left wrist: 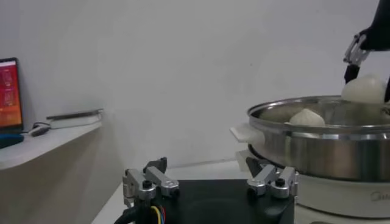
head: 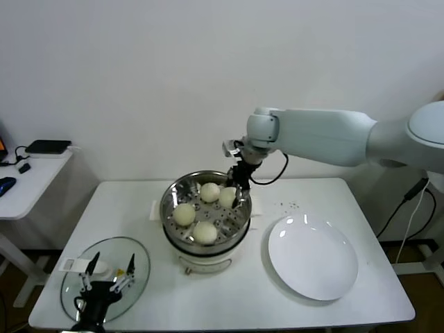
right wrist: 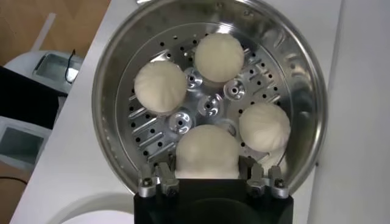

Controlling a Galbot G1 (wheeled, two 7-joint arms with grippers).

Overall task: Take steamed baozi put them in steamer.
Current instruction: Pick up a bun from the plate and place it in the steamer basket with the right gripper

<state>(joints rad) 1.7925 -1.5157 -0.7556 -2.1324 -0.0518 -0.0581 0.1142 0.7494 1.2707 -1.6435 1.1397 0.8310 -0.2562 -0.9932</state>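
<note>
- Landmark: the steamer (head: 206,220), a shiny steel pot on a white base, standing mid-table on the white table (head: 326,194).
- My right gripper (head: 238,189) reaches in over the steamer's far-right rim, arm coming from my right side.
- Right fingers (right wrist: 159,172) are drawn in tight around one steamed baozi (right wrist: 206,151), one finger on each flank of the bun. The bun is pinched, not loose.
- From the left wrist camera that held bun (left wrist: 364,89) sits above the steamer's rim line, between the dark fingers.
- Whether the held bun touches the perforated tray, I cannot tell.
- Three other baozi rest on the perforated tray inside the steamer: one at far centre (head: 209,192), one at the left (head: 184,214), one at the near side (head: 205,232).
- All four buns lie within the steamer's rim as seen from my head camera; the held one (head: 227,197) is at the far right.
- White plate (head: 313,256) lies flat just right of the steamer, nothing on it.
- Round glass lid (head: 105,278) lies flat on the table, near-left of the steamer.
- My left gripper (head: 104,274) hangs over that glass lid, well apart from the steamer, fingers spread and holding nothing.
- Side table (head: 31,177) with a dark flat device stands far left of the steamer.
</note>
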